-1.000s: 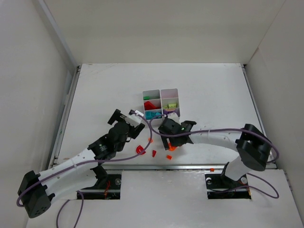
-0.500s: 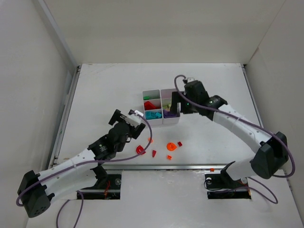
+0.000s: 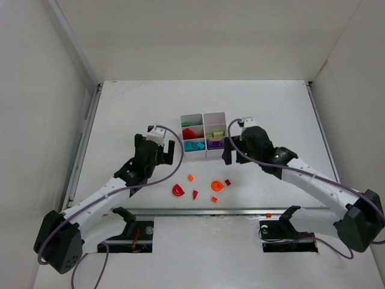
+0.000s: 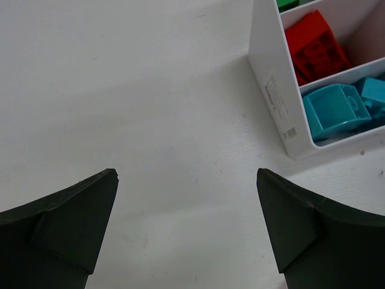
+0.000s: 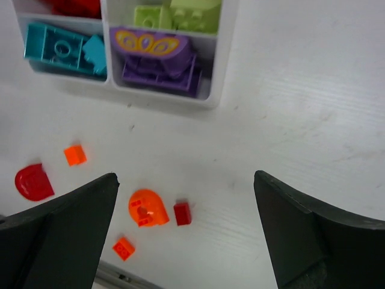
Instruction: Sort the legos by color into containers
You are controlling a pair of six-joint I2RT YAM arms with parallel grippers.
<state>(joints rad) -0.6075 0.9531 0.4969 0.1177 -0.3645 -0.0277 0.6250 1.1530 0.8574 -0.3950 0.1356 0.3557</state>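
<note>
The white containers (image 3: 205, 154) stand mid-table, holding sorted legos: red (image 4: 313, 48), teal (image 4: 334, 111), purple (image 5: 159, 57) and lime green (image 5: 177, 15). Loose legos lie in front of them: an orange round piece (image 5: 147, 208), a dark red brick (image 5: 182, 213), two small orange bricks (image 5: 123, 248) (image 5: 75, 155) and a red half-round (image 5: 33, 182). A small red piece (image 3: 195, 194) lies among them. My left gripper (image 3: 162, 149) (image 4: 186, 173) hangs open and empty over bare table left of the containers. My right gripper (image 3: 230, 153) (image 5: 185, 176) is open and empty just right of the containers, above the loose pieces.
White walls enclose the table on three sides. A metal rail (image 3: 210, 211) runs along the near edge, just in front of the loose bricks. One orange piece (image 3: 268, 215) lies beyond that rail near the right arm's base.
The right gripper has swung from the loose bricks to over the containers and come back down to their right, opening fully. The left gripper has drawn back, away from the loose bricks.
</note>
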